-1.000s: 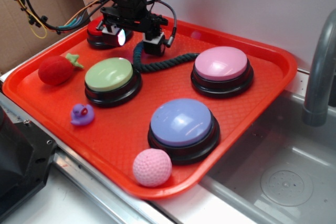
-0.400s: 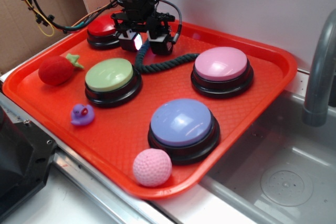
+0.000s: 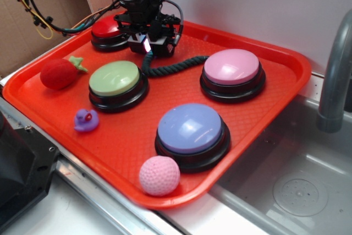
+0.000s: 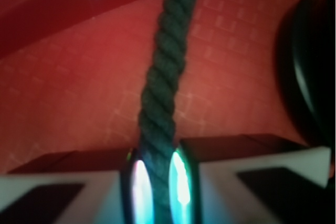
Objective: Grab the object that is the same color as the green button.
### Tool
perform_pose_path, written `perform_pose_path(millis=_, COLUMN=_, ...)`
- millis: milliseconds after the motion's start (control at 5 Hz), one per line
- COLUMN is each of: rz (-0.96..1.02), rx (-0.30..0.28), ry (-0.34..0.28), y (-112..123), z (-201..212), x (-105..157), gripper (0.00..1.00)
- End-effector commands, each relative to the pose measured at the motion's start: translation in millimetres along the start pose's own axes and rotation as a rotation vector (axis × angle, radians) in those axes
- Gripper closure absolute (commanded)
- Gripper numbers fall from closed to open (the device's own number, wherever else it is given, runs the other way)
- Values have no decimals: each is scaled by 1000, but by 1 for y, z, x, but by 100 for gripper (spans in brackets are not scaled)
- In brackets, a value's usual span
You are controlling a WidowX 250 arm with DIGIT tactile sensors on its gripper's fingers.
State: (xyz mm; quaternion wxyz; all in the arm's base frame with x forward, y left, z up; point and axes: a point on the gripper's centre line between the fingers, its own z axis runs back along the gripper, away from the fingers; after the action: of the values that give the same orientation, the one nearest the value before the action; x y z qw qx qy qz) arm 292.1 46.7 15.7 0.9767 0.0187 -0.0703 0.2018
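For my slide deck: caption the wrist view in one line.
Gripper closed on the dark green twisted rope, which runs away across the red tray.

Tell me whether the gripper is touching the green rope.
Touching: the wrist view shows the gripper with its fingers pressed against both sides of the rope.

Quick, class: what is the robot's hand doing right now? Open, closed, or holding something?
Hand: closed on the dark green rope, which runs between its two fingers above the red tray.
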Motion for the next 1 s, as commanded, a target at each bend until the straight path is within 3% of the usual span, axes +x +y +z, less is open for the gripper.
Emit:
perform_pose_path(millis=0, rz=-97, rx=-28, ry=-66, y=2, z=73, x=13, gripper=100)
perform_pose_path(millis=200, rz=-125, rx=-36, ry=-127, y=-11, z=124, x=18, gripper=100)
perform_pose_path(millis=400, rz=-158, rx=-17, ry=-106, y=-18, z=175, x=14, gripper=100)
perform_pose_path(millis=800, rz=-408, rx=26, ry=-38, y=-17, z=209, x=-33, gripper=100)
